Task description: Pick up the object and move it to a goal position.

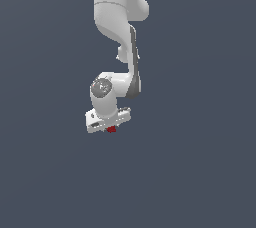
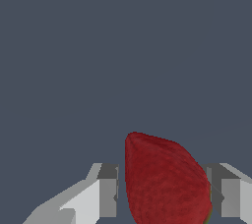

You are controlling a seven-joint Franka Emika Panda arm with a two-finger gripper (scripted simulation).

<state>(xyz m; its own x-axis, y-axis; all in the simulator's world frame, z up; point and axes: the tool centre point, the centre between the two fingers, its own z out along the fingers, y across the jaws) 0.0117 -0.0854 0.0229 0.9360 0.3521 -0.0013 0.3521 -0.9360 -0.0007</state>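
Note:
The object [image 2: 165, 183] is a dark-red, lumpy strawberry shape that fills the space between my two grey fingertips in the wrist view. One fingertip [image 2: 109, 196] stands a sliver off its side, and the other fingertip [image 2: 221, 198] presses against it. In the exterior view the object [image 1: 111, 129] shows as a tiny red speck directly under the white gripper [image 1: 111, 126], at the end of the bent white arm [image 1: 117, 22]. The gripper is shut on it. The object's green top barely shows.
A plain dark blue-grey surface [image 1: 200, 172] fills both views. Nothing else stands on it, and I see no goal marker.

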